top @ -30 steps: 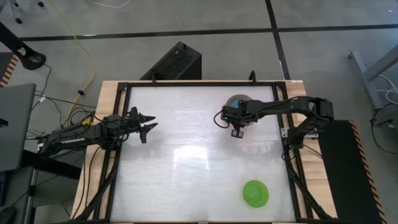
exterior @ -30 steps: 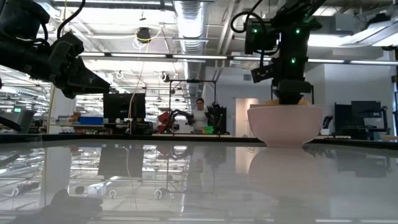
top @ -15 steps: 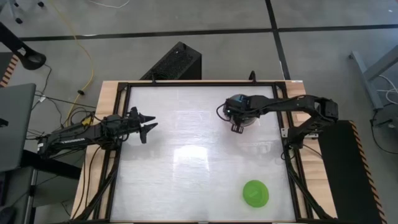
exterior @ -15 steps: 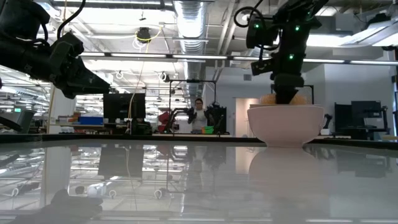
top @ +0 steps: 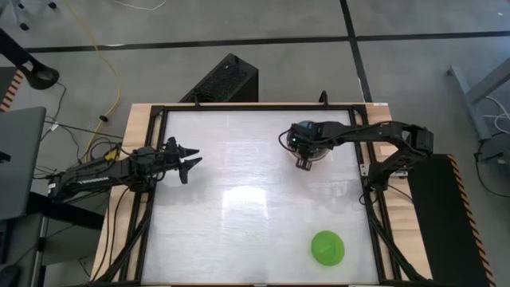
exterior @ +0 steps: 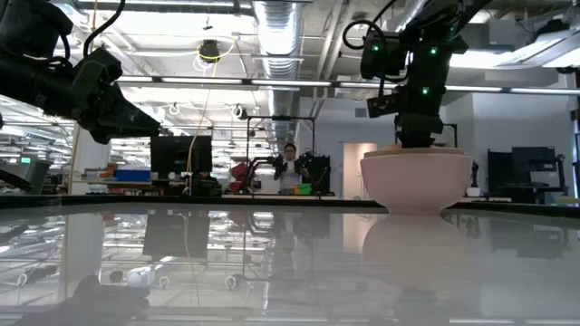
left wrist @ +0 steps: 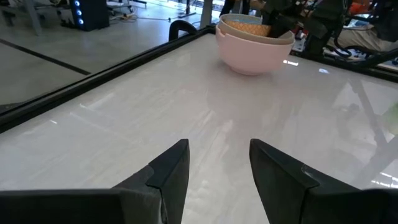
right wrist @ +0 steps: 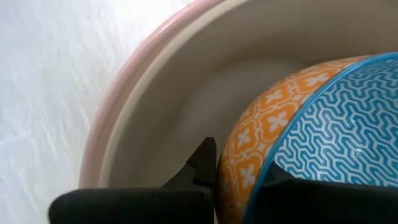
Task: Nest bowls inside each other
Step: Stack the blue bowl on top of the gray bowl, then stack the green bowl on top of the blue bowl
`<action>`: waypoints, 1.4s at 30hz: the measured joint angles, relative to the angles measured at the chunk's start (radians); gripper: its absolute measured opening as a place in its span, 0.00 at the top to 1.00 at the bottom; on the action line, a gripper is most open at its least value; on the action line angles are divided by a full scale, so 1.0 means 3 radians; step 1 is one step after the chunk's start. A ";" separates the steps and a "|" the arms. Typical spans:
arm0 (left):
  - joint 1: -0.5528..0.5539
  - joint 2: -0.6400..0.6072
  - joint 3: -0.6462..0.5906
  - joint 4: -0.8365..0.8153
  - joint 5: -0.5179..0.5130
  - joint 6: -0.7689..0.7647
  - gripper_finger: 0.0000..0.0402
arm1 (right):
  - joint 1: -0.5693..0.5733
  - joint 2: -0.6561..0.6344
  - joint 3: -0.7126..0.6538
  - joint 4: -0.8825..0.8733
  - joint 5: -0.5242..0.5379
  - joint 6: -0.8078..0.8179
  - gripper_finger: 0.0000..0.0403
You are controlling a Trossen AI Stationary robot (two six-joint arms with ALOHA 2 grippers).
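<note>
A large pink bowl (exterior: 417, 181) stands on the table at the far right, with a beige bowl (left wrist: 247, 31) nested in it. A small bowl (right wrist: 323, 124), patterned blue inside and orange outside, sits within them, and my right gripper (right wrist: 239, 167) is shut on it from above (exterior: 417, 138). A small green bowl (top: 327, 248) rests alone on the table near the front right. My left gripper (top: 190, 162) hovers open at the table's left side, well away from all the bowls (left wrist: 217, 163). My right gripper pinches the small bowl's rim (right wrist: 256, 182), one finger on the orange outer wall (right wrist: 202, 163) and the other inside on the blue face. The fingers slant steeply down from above. The bowl sits tilted inside the beige bowl, its orange wall (right wrist: 249, 140) close to the beige inner wall.
The white tabletop (top: 239, 215) lies open between the bowl stack, the green bowl and the left arm. A black frame (top: 151, 199) borders the table. A person stands far off in the room behind (exterior: 291, 163).
My right gripper has shifted a little toward the table's far edge over the stack and tipped slightly, staying shut on the small bowl. The bowl's orange wall stood above the pink rim half a second ago and now sits lower in the stack.
</note>
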 joint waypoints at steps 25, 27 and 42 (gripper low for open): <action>0.0001 0.0001 0.0000 0.0001 -0.0001 -0.0019 0.61 | 0.0028 -0.0002 0.0195 -0.0262 -0.0042 0.0381 0.40; 0.0000 0.0001 0.0000 0.0001 0.0000 -0.0020 0.61 | 0.0030 -0.0001 0.0306 -0.0380 -0.0052 0.0383 0.40; 0.0001 0.0001 0.0000 0.0002 -0.0001 -0.0023 0.61 | 0.0497 -0.0001 0.1197 -0.1117 -0.0800 0.1735 0.40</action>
